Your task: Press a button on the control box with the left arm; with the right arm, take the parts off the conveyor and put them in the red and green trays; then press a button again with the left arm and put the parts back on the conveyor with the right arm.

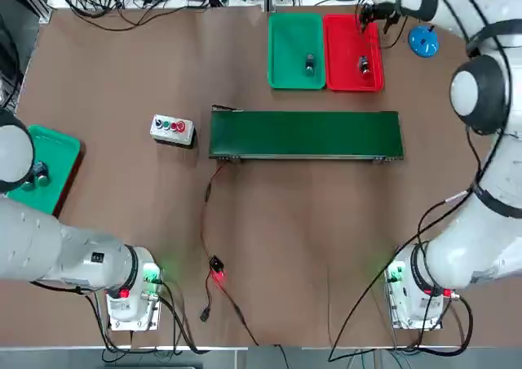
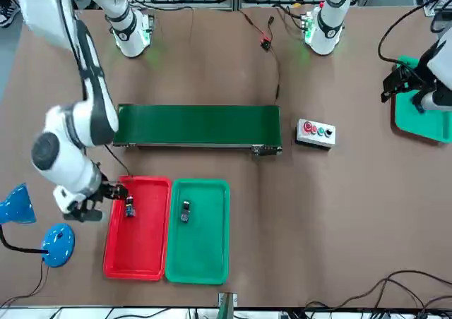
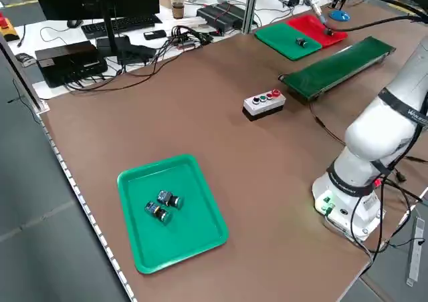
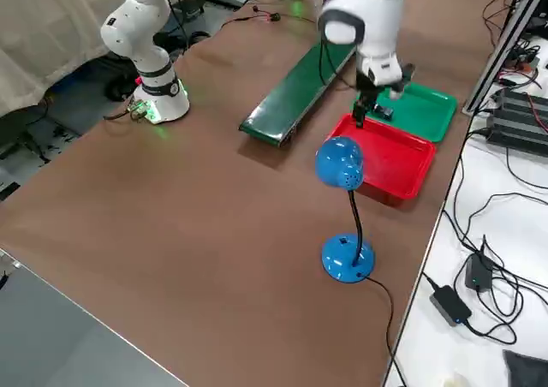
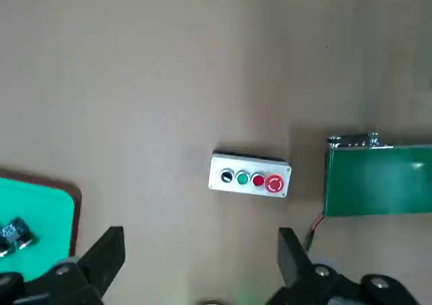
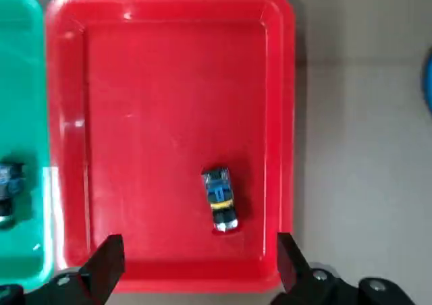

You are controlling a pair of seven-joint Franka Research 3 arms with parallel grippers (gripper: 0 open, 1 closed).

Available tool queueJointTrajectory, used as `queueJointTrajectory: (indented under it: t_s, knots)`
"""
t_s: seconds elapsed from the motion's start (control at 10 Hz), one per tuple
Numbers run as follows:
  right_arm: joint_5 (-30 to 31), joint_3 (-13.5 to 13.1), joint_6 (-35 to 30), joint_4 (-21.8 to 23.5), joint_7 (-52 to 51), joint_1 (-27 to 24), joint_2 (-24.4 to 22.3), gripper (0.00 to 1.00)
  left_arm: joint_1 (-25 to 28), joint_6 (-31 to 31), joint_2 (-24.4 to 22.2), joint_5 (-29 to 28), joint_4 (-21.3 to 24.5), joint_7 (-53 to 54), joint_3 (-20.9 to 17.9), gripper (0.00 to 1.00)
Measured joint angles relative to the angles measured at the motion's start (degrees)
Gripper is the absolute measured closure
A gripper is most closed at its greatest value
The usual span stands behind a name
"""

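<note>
The right arm's gripper (image 6: 200, 258) hangs wide open and empty above the red tray (image 6: 179, 136); the left's (image 5: 201, 261), also open, hovers high over the bench's left side. The red tray's part (image 6: 221, 199) lies lengthwise, slightly slanted, its tip toward the robot. The brown bench (image 1: 277, 246) adjoins a white desk (image 4: 479, 186).

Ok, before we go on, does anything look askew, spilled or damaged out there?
Nothing stands out: no spill or damage shows. The red tray and green tray stand side by side, each with one part lying in it, and the conveyor and control box both sit flat on the table.
</note>
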State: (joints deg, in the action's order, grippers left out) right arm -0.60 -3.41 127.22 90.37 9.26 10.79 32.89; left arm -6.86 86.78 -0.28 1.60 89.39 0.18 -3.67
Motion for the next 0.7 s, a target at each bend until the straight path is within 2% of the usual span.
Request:
queueJointTrajectory:
  t_s: [0.2, 0.7]
  knots:
    - [0.0, -0.1, 3.8, -0.1, -2.2, -0.1, 4.3, 0.00, -0.1, 0.0, 0.0, 0.0, -0.1, 0.0, 0.1, 0.00]
    - [0.0, -0.2, 8.9, -0.1, -4.5, -0.5, 8.2, 0.00, 0.1, 0.0, 0.0, 0.0, -0.1, -0.2, -0.5, 0.00]
